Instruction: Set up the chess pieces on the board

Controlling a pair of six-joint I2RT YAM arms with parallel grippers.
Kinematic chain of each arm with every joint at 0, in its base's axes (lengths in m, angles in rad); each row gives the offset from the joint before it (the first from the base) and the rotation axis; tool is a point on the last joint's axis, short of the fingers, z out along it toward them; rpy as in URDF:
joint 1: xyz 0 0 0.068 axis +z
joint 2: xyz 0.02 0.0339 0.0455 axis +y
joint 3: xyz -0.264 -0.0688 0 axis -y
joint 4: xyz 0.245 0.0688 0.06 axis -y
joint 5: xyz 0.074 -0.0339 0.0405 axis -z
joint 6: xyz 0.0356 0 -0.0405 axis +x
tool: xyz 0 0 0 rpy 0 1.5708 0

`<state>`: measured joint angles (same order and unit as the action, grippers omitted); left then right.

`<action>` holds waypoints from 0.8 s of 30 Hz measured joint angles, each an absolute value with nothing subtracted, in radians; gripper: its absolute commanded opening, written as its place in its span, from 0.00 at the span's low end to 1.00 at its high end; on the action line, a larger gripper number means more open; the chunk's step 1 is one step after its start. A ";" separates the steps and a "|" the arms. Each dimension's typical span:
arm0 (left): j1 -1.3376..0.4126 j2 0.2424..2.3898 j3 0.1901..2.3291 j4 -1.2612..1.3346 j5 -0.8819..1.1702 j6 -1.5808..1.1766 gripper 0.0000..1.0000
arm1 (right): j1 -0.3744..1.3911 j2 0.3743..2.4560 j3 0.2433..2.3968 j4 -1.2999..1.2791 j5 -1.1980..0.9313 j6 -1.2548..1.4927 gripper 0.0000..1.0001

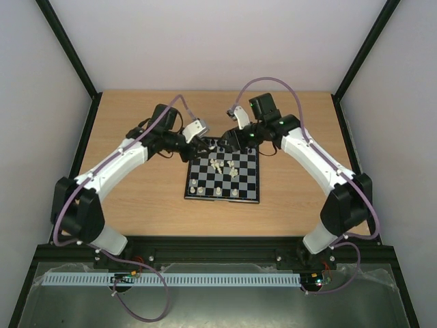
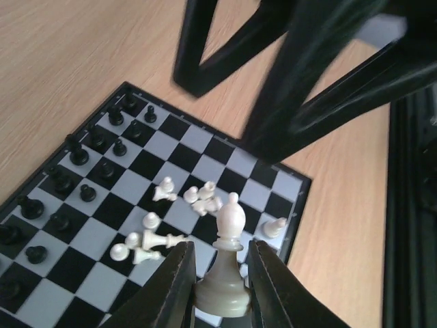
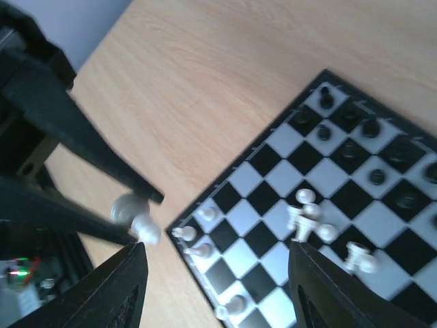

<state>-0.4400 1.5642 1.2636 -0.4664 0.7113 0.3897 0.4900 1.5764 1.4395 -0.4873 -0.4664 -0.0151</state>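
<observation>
Pinched between my left gripper's [image 2: 220, 273] narrowed jaws, a cream-white piece [image 2: 231, 219] is tipped over, hanging just over the board's [image 2: 205, 147] edge. It could be slipping or tipping if I am lowering it crookedly — and toppled white pieces [image 2: 194, 198] are lying mid-board, easy to scatter. Both my arms are reaching forward and crowding the board's far side, so fingers could be clashing. My right gripper [image 3: 218, 260] is hovering above the board — jaws spread wide, holding nothing.

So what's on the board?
Black pieces on two rows, white pieces toppled mid-board, other white ones upright along the opposite edge. The left gripper and its bishop cover squares beneath.
</observation>
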 measured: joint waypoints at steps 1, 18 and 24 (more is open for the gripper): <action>-0.440 1.531 1.231 -0.428 0.718 0.345 0.16 | 0.489 1.595 1.449 -0.488 -0.503 0.015 0.58; -0.444 1.432 1.110 -0.225 0.726 0.130 0.16 | 0.480 1.709 1.476 -0.390 -0.947 0.332 0.31; -0.444 1.433 1.110 -0.218 0.732 0.112 0.17 | 0.471 1.709 1.457 -0.356 -0.962 0.350 0.19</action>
